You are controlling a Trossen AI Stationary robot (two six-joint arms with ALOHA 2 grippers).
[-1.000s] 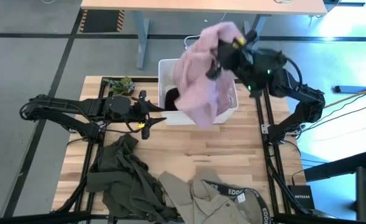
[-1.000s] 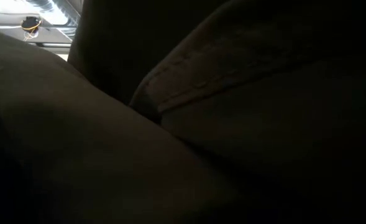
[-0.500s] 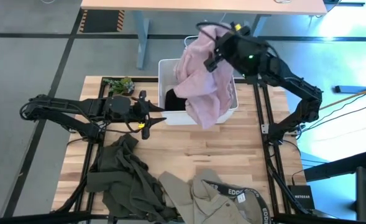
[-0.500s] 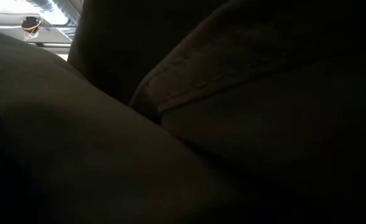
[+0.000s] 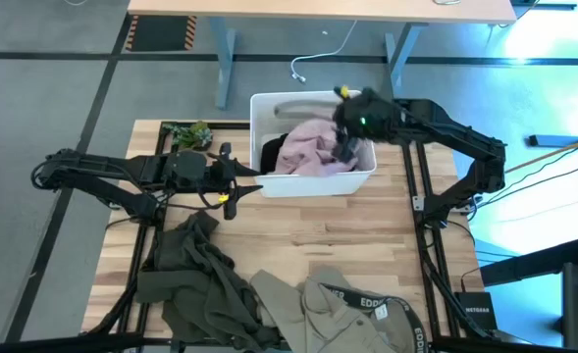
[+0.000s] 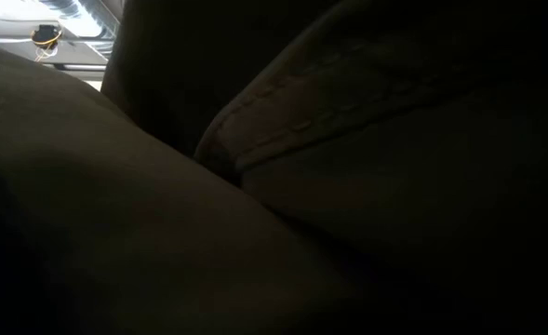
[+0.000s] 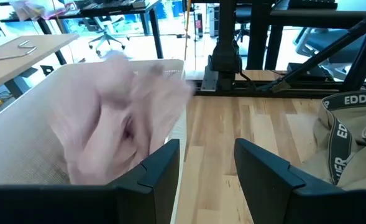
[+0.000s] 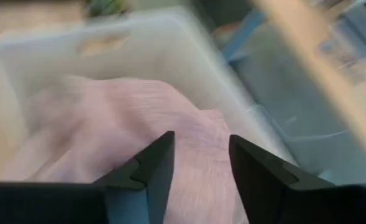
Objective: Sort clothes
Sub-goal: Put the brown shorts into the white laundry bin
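From above: the right gripper (image 5: 347, 149) hangs over the white bin (image 5: 265, 105), the pink garment (image 5: 306, 154) heaped inside; the left gripper (image 5: 232, 182) waits beside it above the table (image 5: 367, 245). Right wrist: fingers parted, gripping nothing, pink garment (image 8: 108, 124) below. Left wrist: fingers spread, empty.

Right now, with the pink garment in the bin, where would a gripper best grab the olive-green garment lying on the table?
Probably at the raised narrow fold at the far end of the olive-green garment, nearest the left gripper, coming straight down from above. The garment lies crumpled on the table, and that bunched ridge gives the fingers something to pinch, which its flatter spread would not.
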